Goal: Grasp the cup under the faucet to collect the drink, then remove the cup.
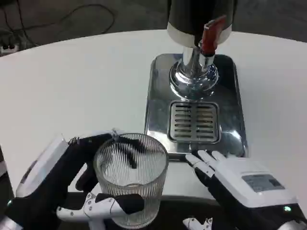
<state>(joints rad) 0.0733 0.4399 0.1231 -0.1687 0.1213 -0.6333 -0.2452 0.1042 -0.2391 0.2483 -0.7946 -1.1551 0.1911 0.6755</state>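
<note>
Head view: the left hand point(84, 184) wraps its fingers around a clear ribbed glass cup point(130, 177), held near the front of the white worktop point(72, 86), short of the chrome drip tray point(194, 120) beneath the red-handled faucet point(211, 36). The right hand point(230, 179) hovers open, fingers apart, beside the tray.

L hand point(72, 184) gripping, fingers wrapped; R hand point(240, 184) flat, fingers apart.
</note>
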